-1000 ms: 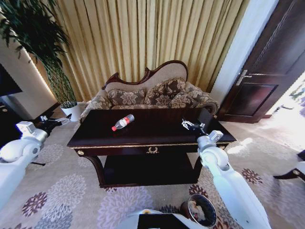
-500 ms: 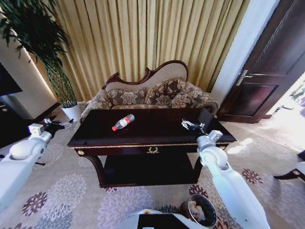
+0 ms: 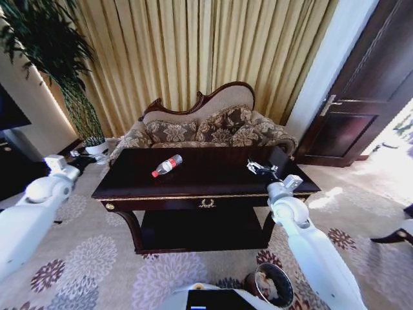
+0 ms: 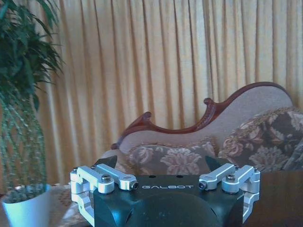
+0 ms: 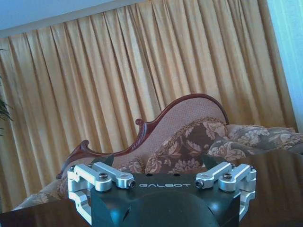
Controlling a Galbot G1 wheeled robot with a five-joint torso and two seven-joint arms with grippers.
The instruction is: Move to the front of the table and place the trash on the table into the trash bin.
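From the head view the robot stands in front of the tabletop (image 3: 213, 184), so the drive looks done and the pick-up is the step in hand. The trash here is a clear bottle (image 3: 166, 165) lying on its side toward the left rear of the dark top. The trash bin (image 3: 273, 284) sits on the carpet low at the robot's right. The right tool (image 3: 259, 169) hovers over the right end of the top, well apart from the bottle; the left tool (image 3: 82, 154) hangs off the left end, near a white plant pot (image 3: 97, 149). The next move calls for one arm to reach over the bottle

The left wrist view adds that the left tool (image 4: 161, 163) is released, jaws spread, facing a sofa (image 4: 227, 137) and curtain

The right wrist view shows the right tool (image 5: 158, 161) likewise spread and holding nothing
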